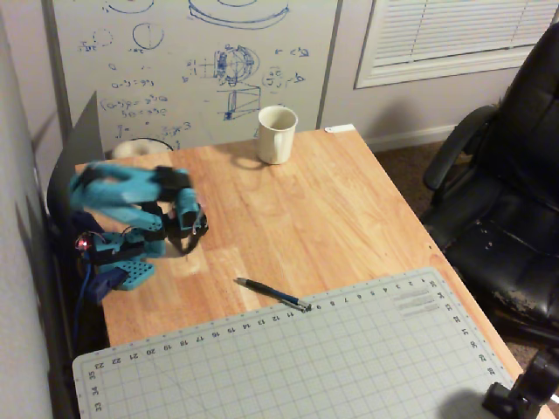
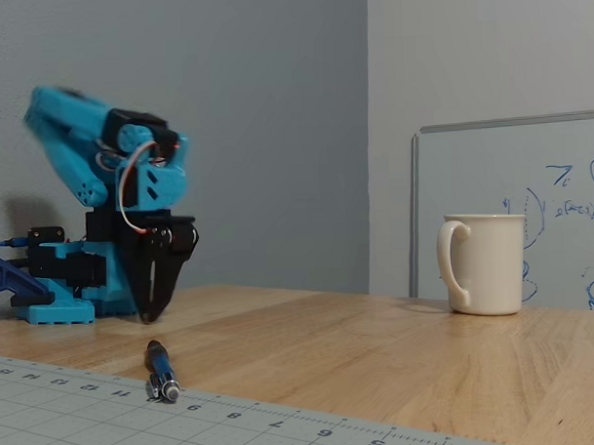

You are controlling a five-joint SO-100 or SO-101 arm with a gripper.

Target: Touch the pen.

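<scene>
I am seeing the pen [image 1: 272, 295] lying flat on the wooden table [image 1: 306, 209], its silvery tip resting just on the edge of the grey cutting mat [image 1: 332, 358], while the rest of it is sitting on bare wood. In the fixed view the pen [image 2: 161, 371] is pointing toward the camera, end-on. The blue arm [image 1: 122, 196] is folding over its base at the table's left side in the overhead view, and its end effector [image 2: 154, 310] is pointing down, hovering just above the wood, well apart from the pen. Its dark fingers are looking pressed together and are gripping nothing. A cream mug [image 1: 277, 133] is standing upright near the far edge, before a whiteboard [image 1: 192, 61].
</scene>
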